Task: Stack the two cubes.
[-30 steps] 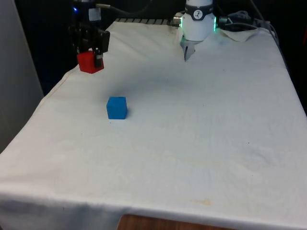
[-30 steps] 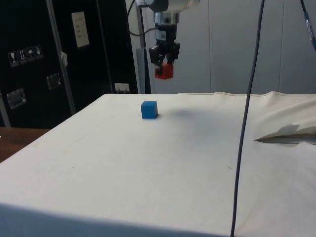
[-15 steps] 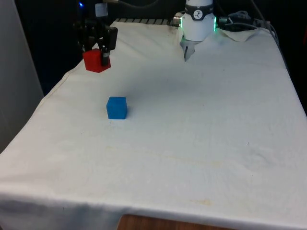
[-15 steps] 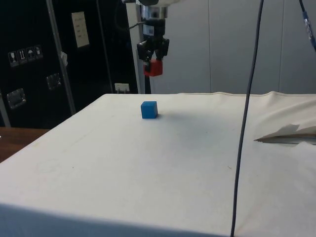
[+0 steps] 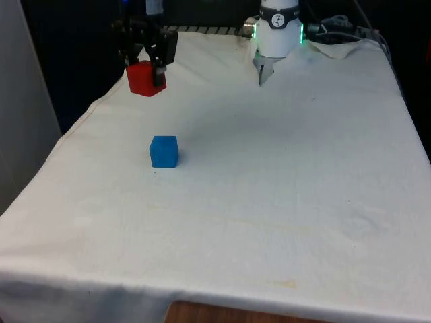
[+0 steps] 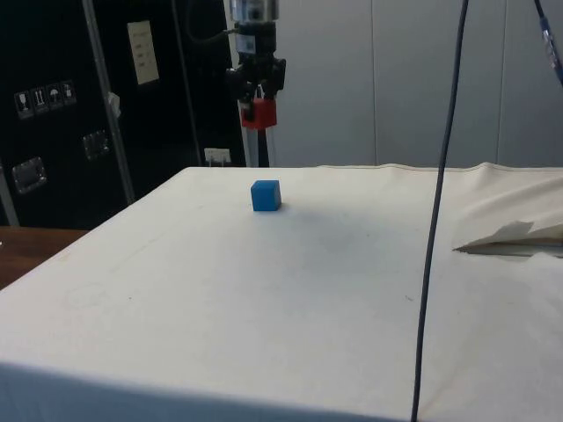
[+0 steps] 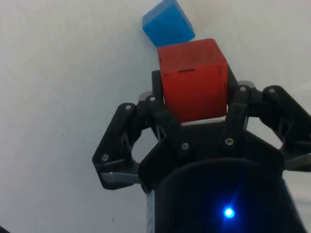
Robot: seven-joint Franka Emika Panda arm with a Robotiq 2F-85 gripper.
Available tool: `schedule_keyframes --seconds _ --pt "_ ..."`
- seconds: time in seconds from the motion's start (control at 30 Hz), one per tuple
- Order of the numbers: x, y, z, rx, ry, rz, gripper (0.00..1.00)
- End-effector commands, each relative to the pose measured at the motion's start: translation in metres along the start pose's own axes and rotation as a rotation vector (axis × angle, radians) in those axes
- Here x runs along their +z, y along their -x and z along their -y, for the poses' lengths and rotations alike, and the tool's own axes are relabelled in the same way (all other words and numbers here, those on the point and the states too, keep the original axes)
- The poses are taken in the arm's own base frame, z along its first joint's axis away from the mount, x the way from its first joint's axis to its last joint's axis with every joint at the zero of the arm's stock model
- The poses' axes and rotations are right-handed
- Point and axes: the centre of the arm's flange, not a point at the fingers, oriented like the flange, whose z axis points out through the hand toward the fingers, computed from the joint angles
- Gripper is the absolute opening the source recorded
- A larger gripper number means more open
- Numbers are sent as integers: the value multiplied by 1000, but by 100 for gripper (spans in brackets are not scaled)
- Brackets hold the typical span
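My gripper [image 5: 147,70] hangs high over the table's far corner on the front view's left, shut on a red cube [image 5: 144,78] [image 6: 259,113] [image 7: 194,79]. A blue cube [image 5: 163,151] [image 6: 266,195] [image 7: 167,24] rests on the white cloth, nearer the camera in the front view and well below the red one. In the side view the gripper [image 6: 257,98] holds the red cube up and a little to the left of the blue cube. In the wrist view the blue cube peeks out just past the red cube's edge.
The white robot base [image 5: 278,30] stands at the table's far end. A black cable [image 6: 440,202] hangs down through the side view. Rumpled cloth [image 6: 510,236] lies at the side view's right. The table edge [image 5: 74,128] runs close under the gripper.
The gripper has carried the red cube upward and toward the front view's right, closing in above the blue cube's line. The blue cube has stayed put.
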Motion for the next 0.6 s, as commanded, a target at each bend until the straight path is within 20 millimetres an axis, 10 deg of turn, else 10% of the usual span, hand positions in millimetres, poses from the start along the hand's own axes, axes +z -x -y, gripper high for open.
schedule_keyframes --seconds 0.0,0.57 --pt "1 1 4 1 11 0 1" --pt "37 15 42 11 28 -19 1"
